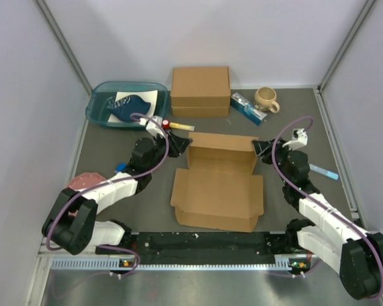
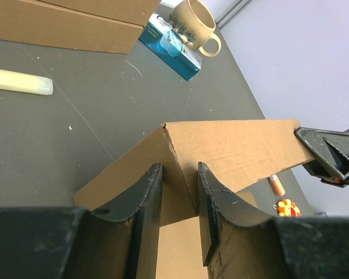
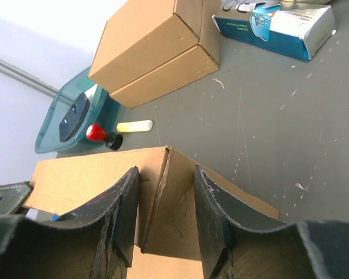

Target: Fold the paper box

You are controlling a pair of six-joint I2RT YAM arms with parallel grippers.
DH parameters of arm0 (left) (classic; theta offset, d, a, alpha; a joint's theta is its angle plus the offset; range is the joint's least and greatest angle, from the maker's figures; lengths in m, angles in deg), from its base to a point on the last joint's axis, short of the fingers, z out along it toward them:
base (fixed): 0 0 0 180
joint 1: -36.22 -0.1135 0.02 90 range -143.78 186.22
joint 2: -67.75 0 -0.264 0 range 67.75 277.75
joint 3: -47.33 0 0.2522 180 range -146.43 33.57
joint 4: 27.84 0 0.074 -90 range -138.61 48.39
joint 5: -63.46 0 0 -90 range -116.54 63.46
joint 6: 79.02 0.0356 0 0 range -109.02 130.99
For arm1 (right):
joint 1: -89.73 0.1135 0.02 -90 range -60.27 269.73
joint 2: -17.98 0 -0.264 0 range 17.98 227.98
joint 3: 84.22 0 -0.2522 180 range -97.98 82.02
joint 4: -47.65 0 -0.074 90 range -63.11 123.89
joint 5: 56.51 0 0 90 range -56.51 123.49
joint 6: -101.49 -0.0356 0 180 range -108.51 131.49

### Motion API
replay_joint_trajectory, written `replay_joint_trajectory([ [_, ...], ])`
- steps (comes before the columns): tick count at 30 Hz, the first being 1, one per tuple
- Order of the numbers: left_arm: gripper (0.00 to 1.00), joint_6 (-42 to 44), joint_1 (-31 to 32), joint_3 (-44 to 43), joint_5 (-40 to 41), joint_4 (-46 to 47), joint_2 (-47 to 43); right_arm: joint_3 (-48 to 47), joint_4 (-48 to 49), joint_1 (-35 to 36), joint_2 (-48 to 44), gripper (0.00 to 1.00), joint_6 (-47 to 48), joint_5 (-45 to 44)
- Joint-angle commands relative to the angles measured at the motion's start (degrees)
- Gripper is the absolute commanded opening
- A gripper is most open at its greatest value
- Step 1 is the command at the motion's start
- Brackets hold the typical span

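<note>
A: Which step?
B: Standing the rear wall, I'd say. The paper box point(image 1: 220, 185) lies mid-table point(image 1: 293, 127). My left gripper point(image 2: 179, 168) straddles its far-left corner and my right gripper point(image 3: 166, 171) its far-right one. Fingers are partly closed; I can't tell if they pinch.
A: Next?
B: Probably both side walls up together, evenly.

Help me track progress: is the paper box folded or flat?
Partly folded: the paper box has its back wall and two corner flaps standing upright, while the front panel lies flat.
</note>
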Motion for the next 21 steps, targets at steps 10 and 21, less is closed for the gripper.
replay_joint_trajectory([
  [10, 0.21, 0.82, 1.13, 8.28, 2.39, -14.48, 3.66, 5.05, -26.26, 7.66, -2.78, 0.42, -6.99, -6.36],
  [21, 0.18, 0.29, 3.06, 10.3, 3.1, -12.37, 5.86, 10.33, -25.4, 9.17, -1.47, 0.38, -11.39, -7.24],
])
